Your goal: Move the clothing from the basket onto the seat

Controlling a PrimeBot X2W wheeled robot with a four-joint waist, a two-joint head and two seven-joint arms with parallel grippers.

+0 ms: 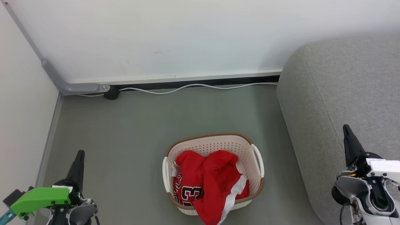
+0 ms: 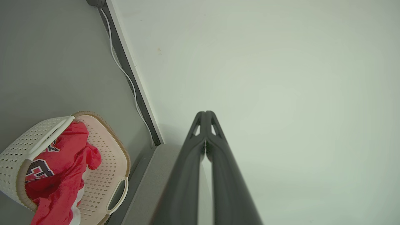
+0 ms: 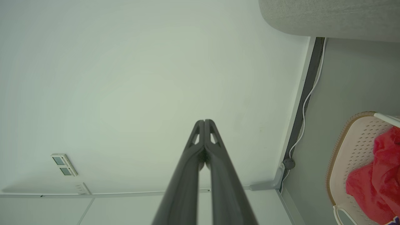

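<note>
Head view: the basket point(image 1: 215, 136) sits on the grey floor point(image 1: 125, 125), near the seat point(image 1: 343, 93) on the robot's right but not touching it. The clothing point(image 1: 212, 181) is piled inside, 2 red pieces. 1 has a white band and hangs over the near rim. The jersey shows a black and white "3". The left gripper point(image 1: 80, 153) and the right gripper point(image 1: 345, 127) hang well apart from the basket, holding nothing. This looks like the very start, as no piece is on the seat yet. Next, 1 gripper must open, reach down and pinch the top piece.

Left wrist view: the left gripper's jaws are pressed together. The basket is low on the left. Part of the number shows, maybe the "3", but folds hide the rest.

Right wrist view: the right gripper's jaws are also together. The basket's edge and some red cloth show at the right.
</note>
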